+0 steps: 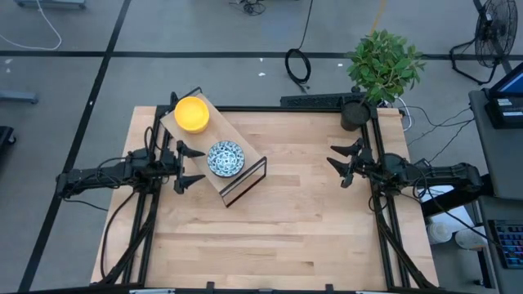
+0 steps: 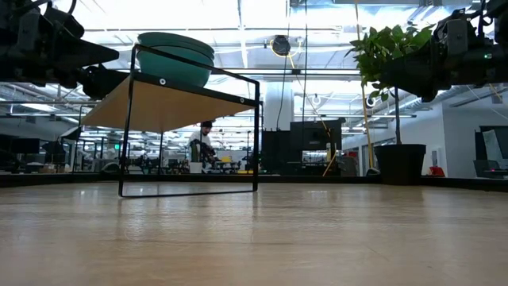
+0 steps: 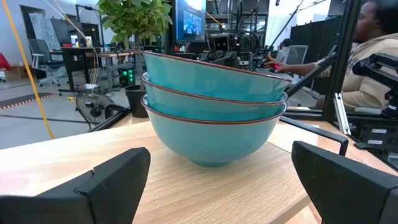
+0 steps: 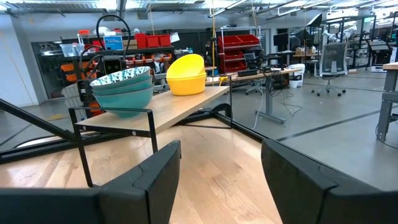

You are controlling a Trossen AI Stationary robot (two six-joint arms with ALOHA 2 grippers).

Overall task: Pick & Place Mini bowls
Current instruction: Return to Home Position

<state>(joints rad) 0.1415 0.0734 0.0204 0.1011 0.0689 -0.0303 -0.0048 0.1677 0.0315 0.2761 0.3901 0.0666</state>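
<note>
A stack of three blue-patterned bowls (image 1: 225, 158), teal outside, stands on a raised wooden shelf (image 1: 208, 140) with a black wire frame. It also shows in the left wrist view (image 3: 214, 106), the low view (image 2: 176, 57) and the right wrist view (image 4: 123, 90). A stack of yellow bowls (image 1: 192, 113) stands on the shelf's far end and also shows in the right wrist view (image 4: 185, 73). My left gripper (image 1: 189, 166) is open, level with the shelf, just left of the patterned stack, fingers either side without touching. My right gripper (image 1: 339, 167) is open and empty at the table's right.
A black pot with a green plant (image 1: 377, 73) stands at the table's far right corner. The shelf's wire legs (image 2: 189, 127) stand on the table at the left. A person sits beyond the table in the left wrist view (image 3: 373, 56).
</note>
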